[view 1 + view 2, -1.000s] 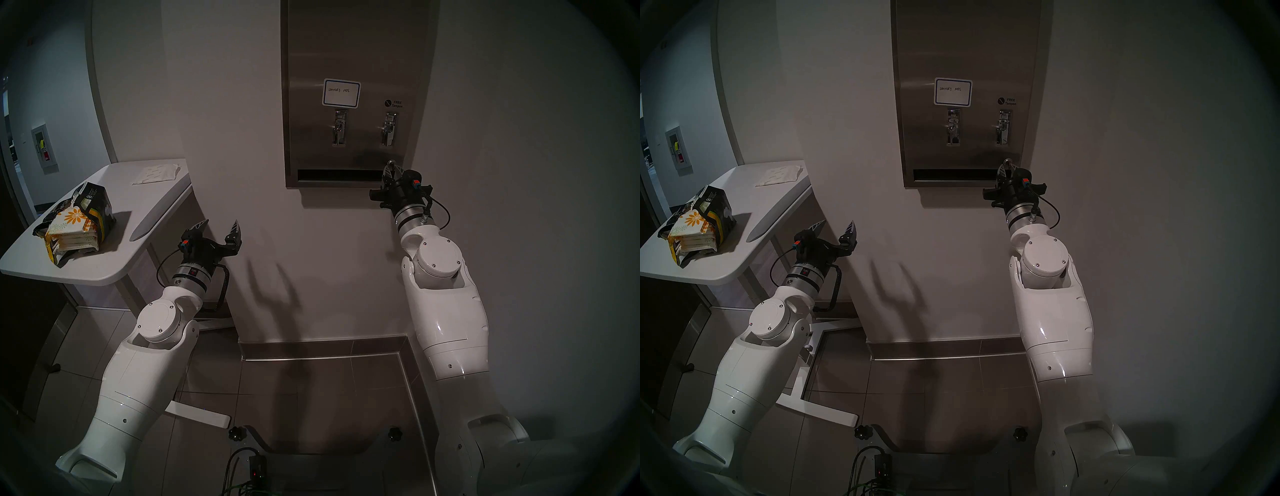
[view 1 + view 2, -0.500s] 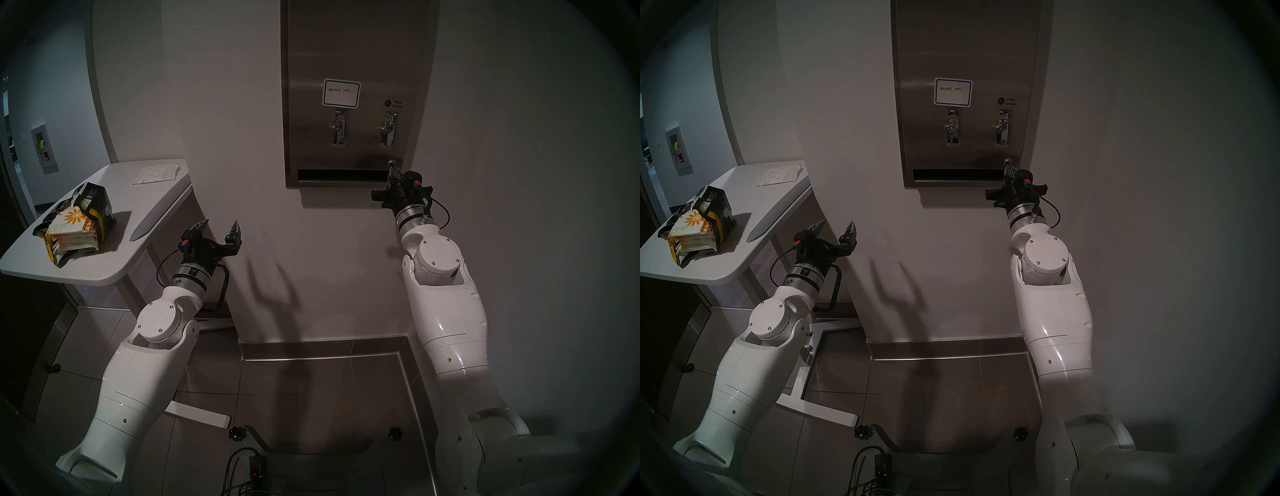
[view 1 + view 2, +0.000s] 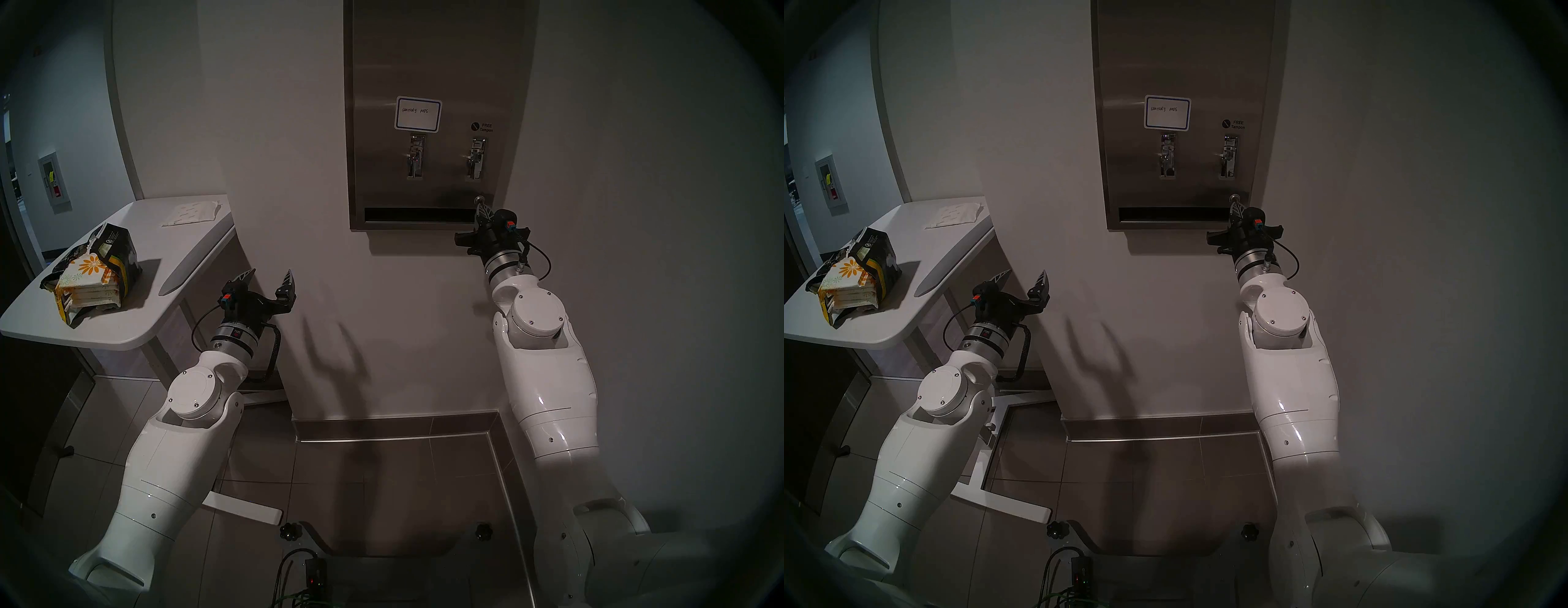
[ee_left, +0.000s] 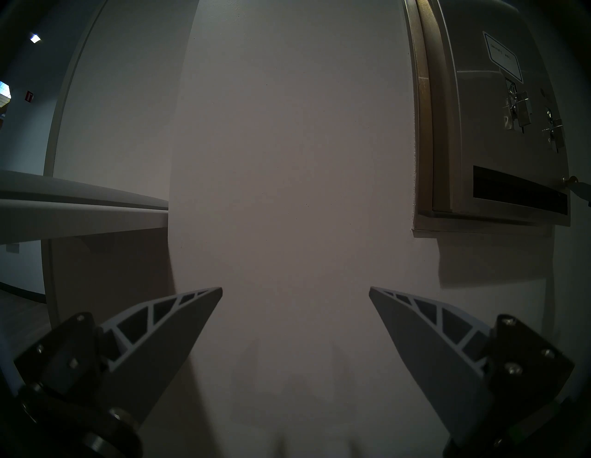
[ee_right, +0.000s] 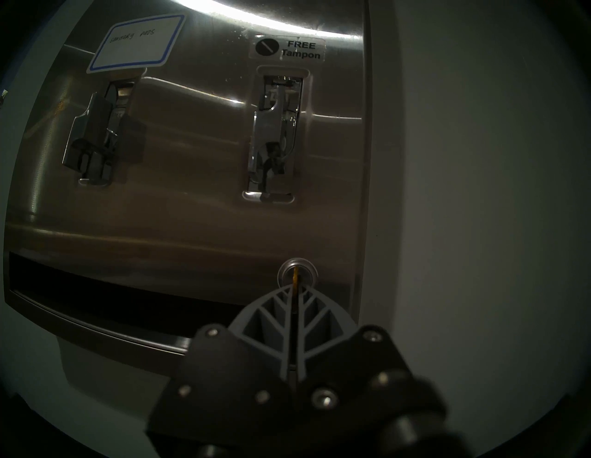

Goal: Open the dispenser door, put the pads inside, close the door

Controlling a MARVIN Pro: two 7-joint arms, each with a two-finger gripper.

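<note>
Meanwhile, at far left, the pads (image 3: 87,280) sit stacked in a torn black-and-yellow bag (image 3: 116,250) on the white counter (image 3: 140,331), with a flat white sheet (image 3: 191,212) lying well apart near the counter's back corner. Moving right, the left claw (image 3: 270,278) hangs beside the counter with its fingers spread wide and nothing between them. Farther right, the steel dispenser (image 3: 428,63) hangs on the wall, its door (image 3: 449,187) shut flush, the blue-bordered label (image 3: 418,114) above two chrome levers (image 3: 417,156). At the door's lower right corner, the right claw (image 5: 295,289) is pressed together on a small brass key (image 5: 295,279) seated in the round lock (image 5: 297,272). Judging by this, the opening step is in hand: the key is gripped but the door is not yet free. The next move likely calls for a careful wrist roll to turn the key, then a pull outward without letting the thin blade slip or bend.
</note>
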